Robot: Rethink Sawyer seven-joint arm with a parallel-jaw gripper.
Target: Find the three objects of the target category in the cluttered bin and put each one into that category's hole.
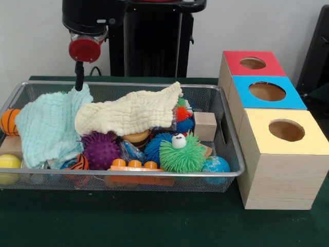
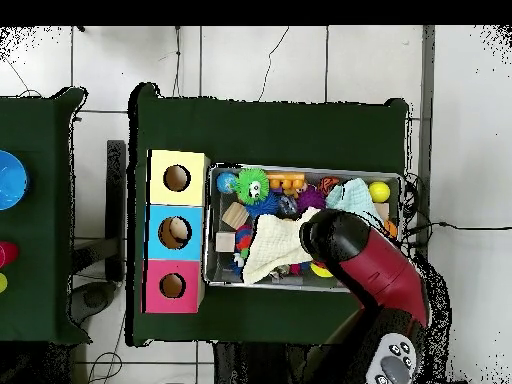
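Dark green cloth covers the desk [image 1: 154, 221], with a pale wall behind. Of the gripper [image 1: 79, 77], only a thin black tip is seen in the front view, at the upper left of the frame, below a red round cap; whether it is released or clenched cannot be told, and nothing can be made out in its hold. Its tip sits at the upper edge of the mint cloth [image 1: 49, 126], at the rim of the bin [image 1: 128, 175] that lies uppermost in that view. In the overhead view the arm [image 2: 365, 260] hides that spot.

Outward from there, a cream cloth [image 1: 128, 113] is draped across the middle of the bin and hides much of the clutter. Around it are seen a purple spiky ball [image 1: 100, 150], a green furry ball [image 1: 182, 153], a globe ball [image 1: 216, 164], a wooden cube [image 1: 205, 126] and a yellow ball [image 1: 9, 163].

The hole [image 1: 267, 91] is cut in the blue top of the middle box, at the right of the front view, well apart from the gripper.

The step in hand is judged to be uncovering. The cloth would best be pinched at a raised fold, lifted clear and laid aside within the bin, so that nothing is dragged over the rim.
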